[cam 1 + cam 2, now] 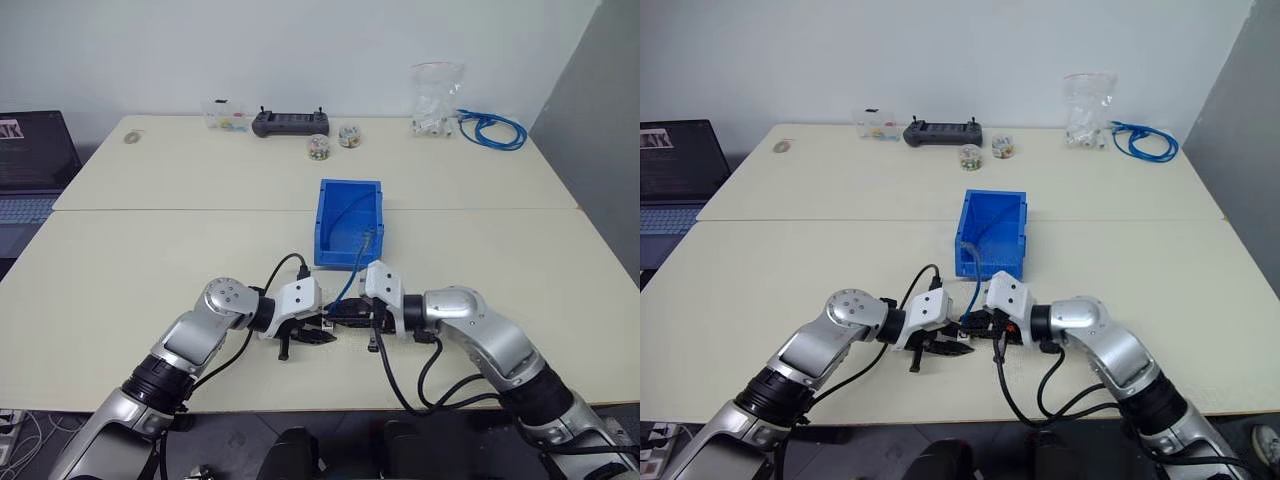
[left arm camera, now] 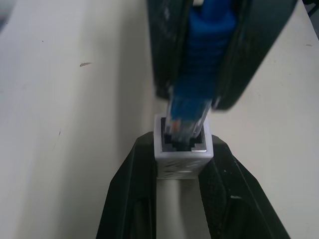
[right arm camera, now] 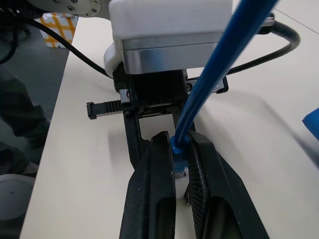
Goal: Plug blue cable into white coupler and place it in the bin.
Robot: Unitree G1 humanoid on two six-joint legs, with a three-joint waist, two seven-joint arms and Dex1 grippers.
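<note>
Two grippers meet nose to nose at the near edge of the table (image 1: pixel 150 250), just in front of the bin (image 1: pixel 349 222).

Largest first: the bin stands open-topped at the table's middle, with the blue cable (image 1: pixel 356 262) running out of it down to the right gripper (image 1: pixel 352 310), whose fingers are clenched on the cable's plug end. The left gripper (image 2: pixel 182 174) grasps the white coupler (image 2: pixel 183 157) (socket facing the plug), and the clear plug tip sits at the socket mouth.
</note>
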